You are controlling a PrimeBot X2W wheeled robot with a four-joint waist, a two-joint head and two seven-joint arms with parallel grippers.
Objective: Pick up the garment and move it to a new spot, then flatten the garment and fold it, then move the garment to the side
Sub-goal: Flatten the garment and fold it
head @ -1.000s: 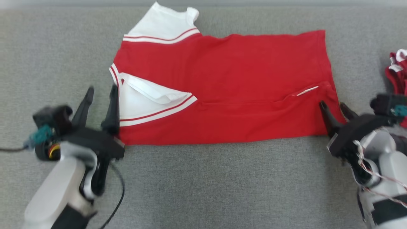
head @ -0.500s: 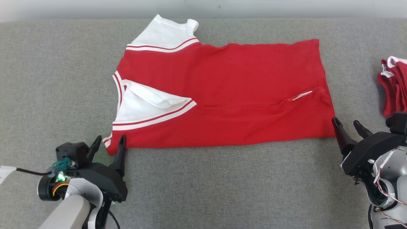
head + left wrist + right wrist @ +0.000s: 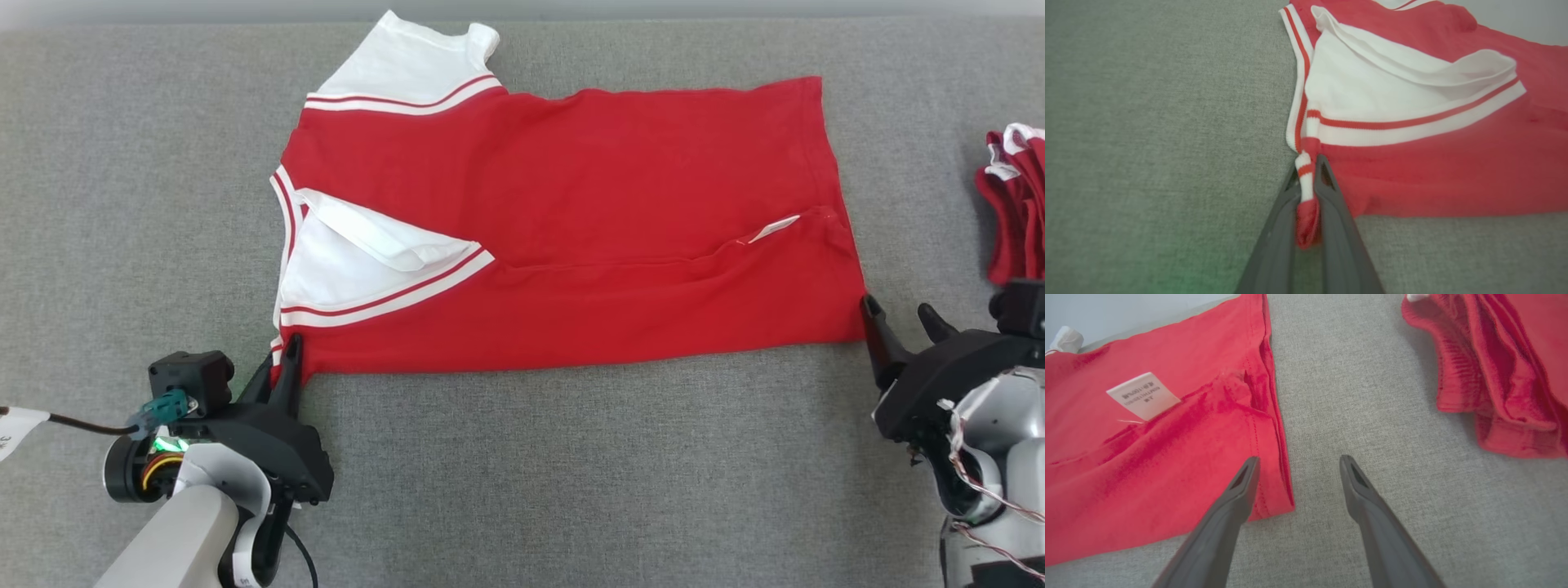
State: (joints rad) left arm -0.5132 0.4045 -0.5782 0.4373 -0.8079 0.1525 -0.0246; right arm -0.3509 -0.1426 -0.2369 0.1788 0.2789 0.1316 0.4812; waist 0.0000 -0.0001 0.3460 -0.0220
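The garment [image 3: 588,220] is a red shirt with white, red-striped sleeves, lying flat across the grey surface with its near long edge folded up over the body. My left gripper [image 3: 284,359] is shut on the garment's near left corner; in the left wrist view the striped trim [image 3: 1306,192] is pinched between the two fingers. My right gripper [image 3: 902,314] stands open at the near right corner [image 3: 1274,498]. One finger [image 3: 1241,490] lies over the red hem and the other [image 3: 1359,490] is over bare grey surface. A white label [image 3: 1143,396] shows beside the fold.
A pile of other red garments [image 3: 1012,212] lies at the right edge, close to my right gripper, seen also in the right wrist view as red garments [image 3: 1494,375]. The grey cloth surface [image 3: 571,474] runs wide in front of the garment. A cable [image 3: 73,422] trails from my left wrist.
My left gripper came down to the garment's near left corner and shut on it. My right gripper drew back to the near right corner, still open. The camera shifted slightly.
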